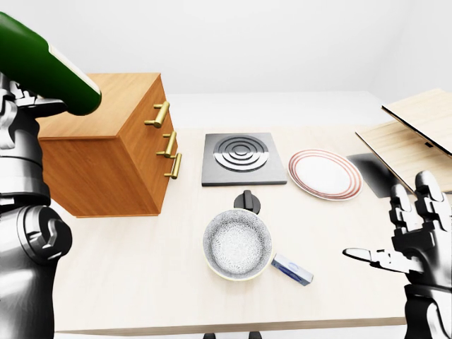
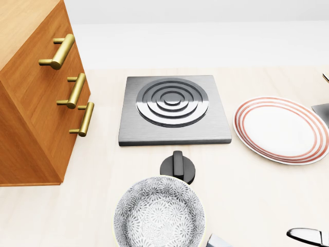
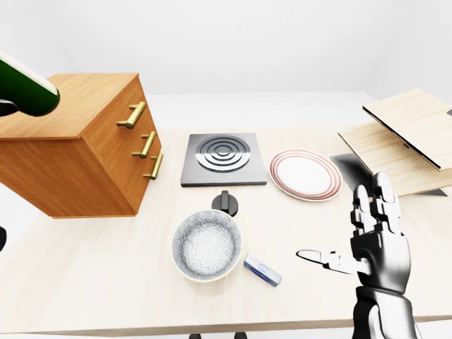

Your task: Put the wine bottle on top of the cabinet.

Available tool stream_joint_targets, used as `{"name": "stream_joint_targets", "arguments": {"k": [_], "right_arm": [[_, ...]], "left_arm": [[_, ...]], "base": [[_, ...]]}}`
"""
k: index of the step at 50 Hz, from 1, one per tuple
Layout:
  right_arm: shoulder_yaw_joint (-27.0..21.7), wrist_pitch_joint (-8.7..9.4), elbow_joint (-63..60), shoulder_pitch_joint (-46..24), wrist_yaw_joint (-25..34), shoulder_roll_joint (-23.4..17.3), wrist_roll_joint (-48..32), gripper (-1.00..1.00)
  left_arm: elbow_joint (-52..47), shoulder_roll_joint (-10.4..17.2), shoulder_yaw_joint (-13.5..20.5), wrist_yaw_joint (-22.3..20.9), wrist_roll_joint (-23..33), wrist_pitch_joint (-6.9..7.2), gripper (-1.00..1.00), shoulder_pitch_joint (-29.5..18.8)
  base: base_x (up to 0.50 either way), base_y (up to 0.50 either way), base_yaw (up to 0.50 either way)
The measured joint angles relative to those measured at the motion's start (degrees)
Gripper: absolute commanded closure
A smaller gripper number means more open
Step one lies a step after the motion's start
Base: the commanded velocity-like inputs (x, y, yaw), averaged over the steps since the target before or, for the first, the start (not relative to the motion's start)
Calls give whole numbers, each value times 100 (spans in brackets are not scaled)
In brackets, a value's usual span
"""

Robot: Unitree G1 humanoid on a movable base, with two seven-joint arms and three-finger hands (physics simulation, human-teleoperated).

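The green wine bottle (image 1: 49, 67) lies tilted in the top left of the left-eye view, its wide base end hanging just above the left part of the wooden cabinet's top (image 1: 106, 99). My left hand (image 1: 25, 99) grips it from below; most of the hand is hidden behind the bottle. The cabinet has three brass handles (image 1: 168, 145) on its right face. My right hand (image 1: 395, 229) is open and empty, fingers spread, at the lower right above the table.
On the table (image 1: 127, 282) are a square hob plate (image 1: 242, 157), a black knob (image 1: 247, 201), a patterned bowl (image 1: 237, 244), a small blue-white item (image 1: 292, 270) and a red-rimmed plate (image 1: 325, 174). Wooden boards (image 1: 409, 138) lie at the right.
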Motion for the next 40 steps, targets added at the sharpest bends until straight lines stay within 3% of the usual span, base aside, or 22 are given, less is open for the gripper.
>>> {"name": "stream_joint_targets", "arguments": {"k": [34, 35, 40], "right_arm": [[-56, 0, -185, 31, 35, 34, 5, -100], [-57, 0, -187, 33, 35, 35, 4, -100], [-47, 0, -293, 74, 23, 72, -1, -100]], "left_arm": [[145, -177, 59, 162, 191, -139, 89, 302], [149, -182, 59, 166, 201, -143, 73, 310], [158, -196, 55, 196, 246, -144, 61, 332]], "base": [[0, 0, 0], [0, 0, 0], [0, 0, 0]]}}
